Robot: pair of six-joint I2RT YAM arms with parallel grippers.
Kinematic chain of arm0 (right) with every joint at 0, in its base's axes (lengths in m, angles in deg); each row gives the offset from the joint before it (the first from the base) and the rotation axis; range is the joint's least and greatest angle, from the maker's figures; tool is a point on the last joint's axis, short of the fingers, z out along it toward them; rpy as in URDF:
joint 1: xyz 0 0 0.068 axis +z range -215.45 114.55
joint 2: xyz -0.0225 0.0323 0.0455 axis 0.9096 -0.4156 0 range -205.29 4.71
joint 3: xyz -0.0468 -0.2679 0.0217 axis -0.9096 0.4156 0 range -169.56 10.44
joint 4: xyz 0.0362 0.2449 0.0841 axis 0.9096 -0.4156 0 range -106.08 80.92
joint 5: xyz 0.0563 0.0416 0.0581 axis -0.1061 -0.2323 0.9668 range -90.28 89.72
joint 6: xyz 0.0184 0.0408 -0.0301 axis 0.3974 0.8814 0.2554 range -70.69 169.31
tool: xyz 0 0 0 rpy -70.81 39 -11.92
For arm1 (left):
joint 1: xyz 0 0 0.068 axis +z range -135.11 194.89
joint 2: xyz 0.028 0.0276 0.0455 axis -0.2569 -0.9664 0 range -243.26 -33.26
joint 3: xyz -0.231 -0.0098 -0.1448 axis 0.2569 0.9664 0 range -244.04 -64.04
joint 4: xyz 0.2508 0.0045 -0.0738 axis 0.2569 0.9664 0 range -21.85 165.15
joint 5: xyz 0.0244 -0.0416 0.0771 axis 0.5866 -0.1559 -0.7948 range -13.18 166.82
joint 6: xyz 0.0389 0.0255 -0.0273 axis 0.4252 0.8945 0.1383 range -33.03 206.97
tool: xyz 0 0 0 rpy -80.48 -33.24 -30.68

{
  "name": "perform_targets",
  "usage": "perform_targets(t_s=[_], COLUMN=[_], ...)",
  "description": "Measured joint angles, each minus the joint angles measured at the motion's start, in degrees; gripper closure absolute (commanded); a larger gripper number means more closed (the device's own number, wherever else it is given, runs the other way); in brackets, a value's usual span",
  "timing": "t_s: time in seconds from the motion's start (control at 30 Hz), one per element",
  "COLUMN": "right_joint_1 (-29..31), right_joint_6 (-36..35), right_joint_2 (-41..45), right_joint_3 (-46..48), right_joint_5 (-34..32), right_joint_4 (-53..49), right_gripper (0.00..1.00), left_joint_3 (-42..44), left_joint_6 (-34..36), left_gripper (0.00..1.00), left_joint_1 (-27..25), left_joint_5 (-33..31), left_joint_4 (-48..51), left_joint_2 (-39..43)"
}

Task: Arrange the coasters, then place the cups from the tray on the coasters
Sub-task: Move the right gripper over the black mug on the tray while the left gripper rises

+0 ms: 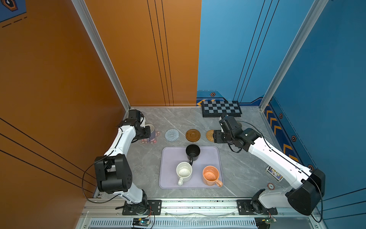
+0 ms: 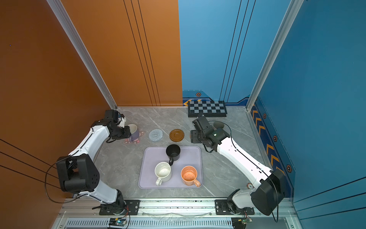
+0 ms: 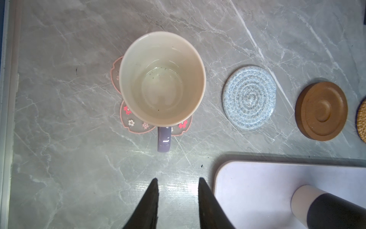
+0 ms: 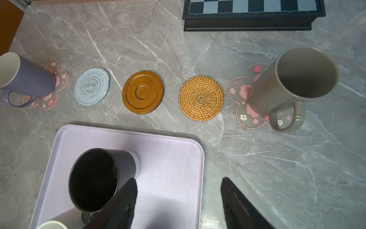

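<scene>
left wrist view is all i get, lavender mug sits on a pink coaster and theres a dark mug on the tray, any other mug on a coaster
Observer: Yes. A grey mug stands on the second pink flower coaster, rightmost in the row.
Operator: what else is on the tray
Observer: Besides the black mug, a white speckled mug and an orange mug stand upright on the tray.
Operator: right arm carrying anything
Observer: No. The right end effector is open and empty.
</scene>
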Motion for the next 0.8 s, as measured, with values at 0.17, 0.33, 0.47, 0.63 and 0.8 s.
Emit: perform_targets(t_s=[0.17, 0.33, 0.47, 0.63, 0.8], right_joint_1=[1.79, 5.49, 9.73, 14.71, 20.55], right_joint_6=[1.20, 2.60, 3.80, 5.49, 7.80], right_joint_2=[2.23, 2.60, 2.60, 2.14, 0.90], right_joint_3=[1.49, 2.43, 2.71, 2.71, 2.71], right_joint_5=[-0.98, -2.40, -3.65, -5.70, -7.93], right_joint_4=[-0.11, -0.39, -0.44, -0.44, -0.46], right_gripper=[0.30, 0.30, 0.30, 0.30, 0.30], left_joint_3=[1.70, 3.17, 4.68, 6.51, 8.74], left_joint_6=[-0.39, -0.59, -0.59, -0.59, -0.87], left_gripper=[0.64, 0.64, 0.64, 0.64, 0.64], left_joint_1=[-2.82, -5.18, -6.99, -8.39, -9.33], left_joint_5=[-0.63, -1.40, -2.10, -2.80, -3.34], left_joint_4=[1.44, 2.97, 4.24, 5.33, 5.86], left_joint_2=[4.35, 8.90, 13.03, 16.74, 18.10])
